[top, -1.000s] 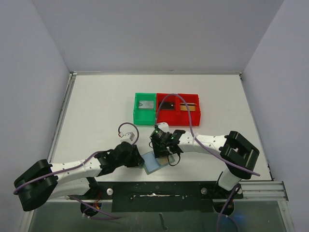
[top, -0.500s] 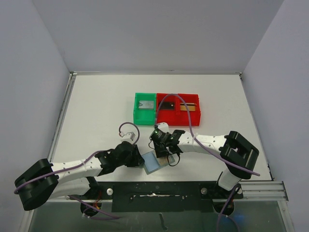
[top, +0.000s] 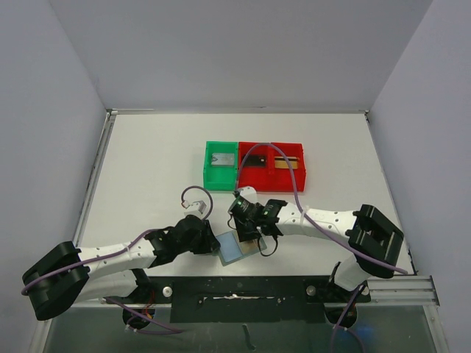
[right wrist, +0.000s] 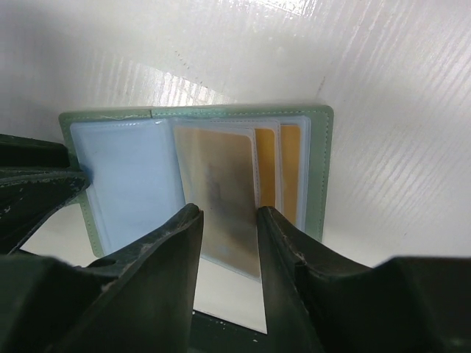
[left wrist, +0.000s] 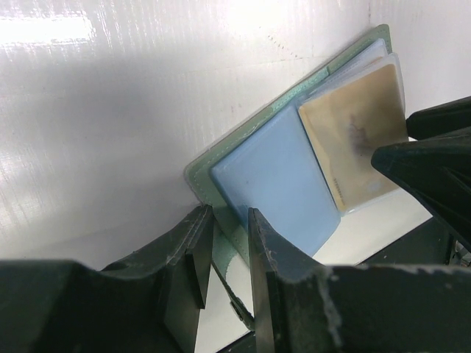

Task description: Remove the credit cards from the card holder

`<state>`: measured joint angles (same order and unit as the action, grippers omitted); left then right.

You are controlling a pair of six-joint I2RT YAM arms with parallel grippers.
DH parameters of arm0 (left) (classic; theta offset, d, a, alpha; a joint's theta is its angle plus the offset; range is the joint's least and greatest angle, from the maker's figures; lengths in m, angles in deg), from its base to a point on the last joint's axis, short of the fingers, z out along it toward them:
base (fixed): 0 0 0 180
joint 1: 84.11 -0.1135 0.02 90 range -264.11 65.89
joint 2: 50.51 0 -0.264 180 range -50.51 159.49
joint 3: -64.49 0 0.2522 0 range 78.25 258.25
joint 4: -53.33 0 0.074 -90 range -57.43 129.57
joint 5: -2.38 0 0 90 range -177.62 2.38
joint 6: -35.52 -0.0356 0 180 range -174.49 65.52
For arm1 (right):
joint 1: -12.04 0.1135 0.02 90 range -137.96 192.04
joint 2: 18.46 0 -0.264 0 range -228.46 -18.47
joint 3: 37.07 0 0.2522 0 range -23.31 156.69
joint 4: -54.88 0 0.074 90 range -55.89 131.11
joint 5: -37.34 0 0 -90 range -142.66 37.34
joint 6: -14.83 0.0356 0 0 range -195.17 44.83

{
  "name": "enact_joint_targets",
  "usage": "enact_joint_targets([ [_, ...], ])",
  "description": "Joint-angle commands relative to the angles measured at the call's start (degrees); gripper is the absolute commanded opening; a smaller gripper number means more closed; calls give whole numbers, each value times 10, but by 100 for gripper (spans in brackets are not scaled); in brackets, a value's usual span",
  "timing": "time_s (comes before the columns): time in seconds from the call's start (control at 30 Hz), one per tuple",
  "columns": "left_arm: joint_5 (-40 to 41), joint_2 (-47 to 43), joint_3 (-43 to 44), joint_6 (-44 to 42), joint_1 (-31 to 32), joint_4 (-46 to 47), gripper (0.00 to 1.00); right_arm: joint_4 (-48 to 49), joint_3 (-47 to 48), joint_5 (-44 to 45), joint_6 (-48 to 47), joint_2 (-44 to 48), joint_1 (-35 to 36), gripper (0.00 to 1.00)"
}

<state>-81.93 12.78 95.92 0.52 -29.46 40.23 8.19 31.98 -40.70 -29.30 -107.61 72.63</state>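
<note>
Card holder (top: 234,248) lies open and flat at about 6 o'clock on the desk (top: 147,169), close to the near edge, with the credit cards (right wrist: 221,195) tucked in clear sleeves on its 3 o'clock panel. The left hand (left wrist: 228,217), reaching in from 9 o'clock, is narrowed onto the holder's outer corner and looks to be pinning it down. The right hand (right wrist: 229,213), coming from 3 o'clock, has its fingers partly apart astride the near end of the front gold card, and I see nothing in its grip. As I judge it, the main risk is that those fingers catch the slick sleeve rather than the card, so the sleeve or the whole holder lifts. A weak hold at the corner would let the holder slide or fold shut. How many cards are stacked is unclear, as only two more gold edges show behind the first. Whether the right fingertips touch the card cannot be told. From above, both hands cover much of the holder.
</note>
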Motion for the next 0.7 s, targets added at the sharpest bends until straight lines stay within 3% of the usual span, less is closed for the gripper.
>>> enact_joint_targets([
  [0.0, -4, -3, 26, -5, -2, 31, 24, 31, 18, -13, 11, 22, 10, 36],
  [0.67, 6, -20, 27, -2, -2, 15, 24, 141, -12, -128, -1, 29, 10, 38],
])
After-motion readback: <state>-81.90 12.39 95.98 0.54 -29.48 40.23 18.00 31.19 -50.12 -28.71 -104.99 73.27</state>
